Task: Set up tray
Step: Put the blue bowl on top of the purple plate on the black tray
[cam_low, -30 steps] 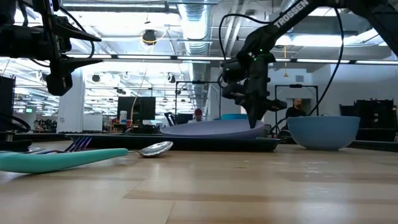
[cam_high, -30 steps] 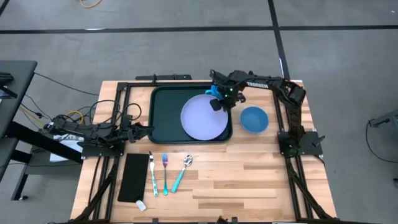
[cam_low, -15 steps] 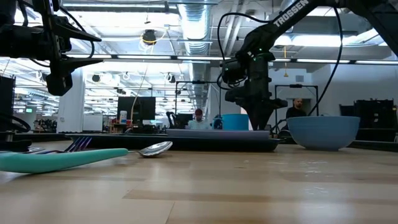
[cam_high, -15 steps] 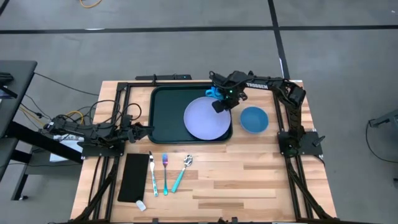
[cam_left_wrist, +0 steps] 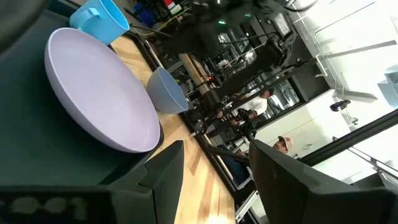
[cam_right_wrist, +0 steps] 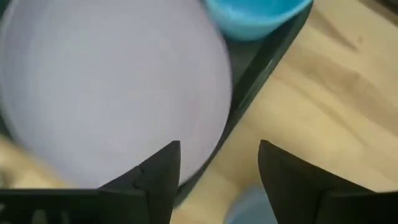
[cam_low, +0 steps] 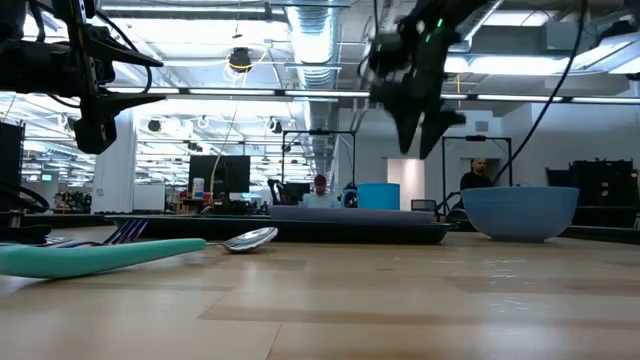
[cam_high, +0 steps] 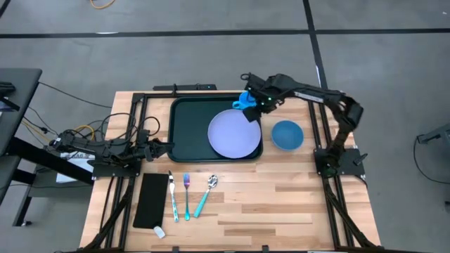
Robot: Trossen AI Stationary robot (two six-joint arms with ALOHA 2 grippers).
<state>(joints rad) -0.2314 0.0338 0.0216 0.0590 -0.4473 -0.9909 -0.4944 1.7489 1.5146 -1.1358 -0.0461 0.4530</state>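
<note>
The dark green tray (cam_high: 188, 130) lies on the table toward its far side. A lavender plate (cam_high: 233, 133) rests flat on the tray's right half, also seen as plate (cam_right_wrist: 112, 87). A blue cup (cam_high: 245, 100) stands in the tray's far right corner. My right gripper (cam_high: 253, 112) hangs open above the plate's far right rim, raised well clear in the low view (cam_low: 420, 140), with nothing between its fingers. My left gripper (cam_high: 163, 149) waits open by the tray's left rim, its fingers (cam_left_wrist: 161, 174) empty.
A blue bowl (cam_high: 287, 135) stands on the table right of the tray. Near the front left lie a black napkin (cam_high: 151, 200), a knife (cam_high: 173, 197), a fork (cam_high: 187, 195) and a teal-handled spoon (cam_high: 205, 195). Bare wood stretches across the near right.
My right gripper has opened and let go of the plate's right rim, then risen straight up above the tray. The plate, earlier tilted with its right side raised, has dropped flat onto the tray.
</note>
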